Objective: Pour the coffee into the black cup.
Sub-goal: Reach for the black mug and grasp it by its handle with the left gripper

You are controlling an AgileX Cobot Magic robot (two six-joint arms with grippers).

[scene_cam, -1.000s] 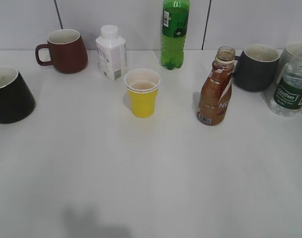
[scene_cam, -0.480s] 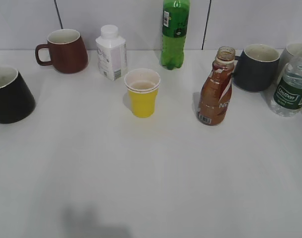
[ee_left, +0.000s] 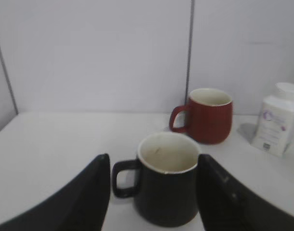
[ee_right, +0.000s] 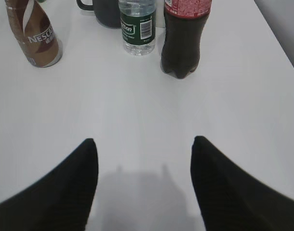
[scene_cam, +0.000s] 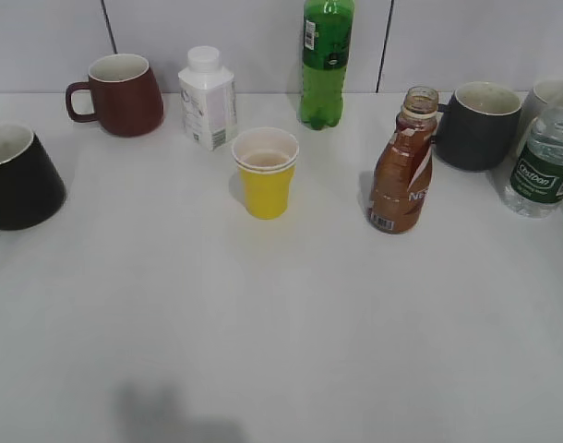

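Brown coffee bottle stands upright, cap off, at approx 2 o'clock from the middle of the white table in ext. view; dark grey mug sits just behind it at 1 o'clock, water bottle at its 3 o'clock; yellow cup stands well apart at its 9 o'clock; green bottle, white carton-like bottle and maroon mug line the back edge; black cup sits at far 9 o'clock, upright, partly cut by the frame edge. Left pincer is open wide, empty; black cup stands ahead, beyond its fingertips, w/o visible contact, handle toward 9 o'clock in left wrist view. Right pincer is open wide, empty, over bare table; coffee bottle at 11 o'clock, dark cola bottle at 12-1 o'clock in right wrist view.
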